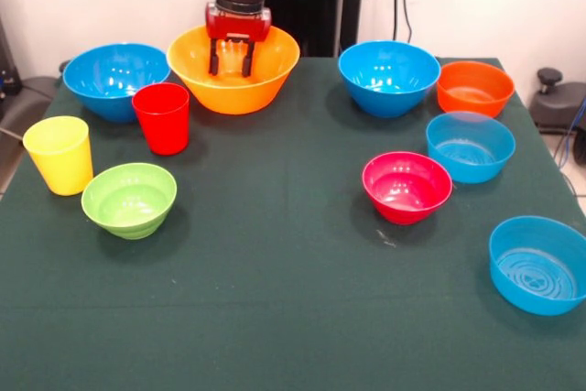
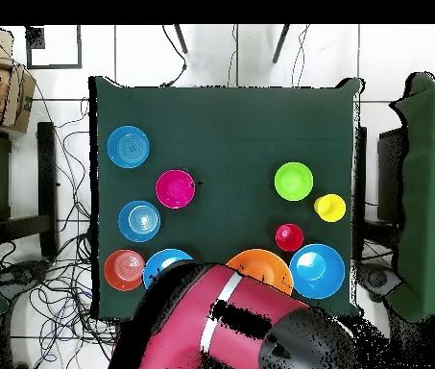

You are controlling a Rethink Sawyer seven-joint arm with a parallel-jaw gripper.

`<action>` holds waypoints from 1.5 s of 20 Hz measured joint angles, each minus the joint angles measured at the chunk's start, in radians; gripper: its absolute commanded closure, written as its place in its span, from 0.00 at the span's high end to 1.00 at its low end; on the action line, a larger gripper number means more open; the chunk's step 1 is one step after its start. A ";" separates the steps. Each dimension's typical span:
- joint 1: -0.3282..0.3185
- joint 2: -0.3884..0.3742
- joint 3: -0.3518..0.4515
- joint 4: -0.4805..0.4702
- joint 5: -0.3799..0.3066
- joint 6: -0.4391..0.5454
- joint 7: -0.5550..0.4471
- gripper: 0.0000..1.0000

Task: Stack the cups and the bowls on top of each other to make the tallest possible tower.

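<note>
My gripper (image 1: 231, 58) hangs open down inside the big yellow-orange bowl (image 1: 234, 75) (image 2: 259, 262) with nothing between its fingers. Left of that bowl stand a deep blue bowl (image 1: 112, 80) (image 2: 318, 270), the red cup (image 1: 163, 118) (image 2: 289, 236), the yellow cup (image 1: 59, 155) (image 2: 329, 207) and the light green bowl (image 1: 129, 199) (image 2: 294, 181). To the right are a second deep blue bowl (image 1: 389, 77), an orange bowl (image 1: 474, 87), a pink-red bowl (image 1: 406, 187) and two paler blue bowls (image 1: 470, 146) (image 1: 538, 265). All stand upright, none stacked. The arm hides the gripper in the overhead view.
The dark green table (image 1: 275, 299) has a broad bare strip down its middle and front. In the overhead view the red arm (image 2: 221, 327) covers part of the yellow-orange bowl and of the deep blue bowl (image 2: 166, 261) beside the orange one (image 2: 124, 269).
</note>
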 measured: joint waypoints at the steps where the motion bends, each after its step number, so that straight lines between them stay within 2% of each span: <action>1: -0.004 -0.001 0.000 0.002 0.000 -0.002 0.001 1.00; 9: -0.081 0.021 -0.006 0.022 0.031 -0.076 0.006 1.00; 18: -0.097 0.021 -0.003 0.024 0.031 -0.090 0.006 1.00; 21: -0.105 0.012 0.007 0.024 0.030 -0.071 0.006 1.00; 30: -0.177 -0.056 0.091 0.024 0.018 0.091 0.006 1.00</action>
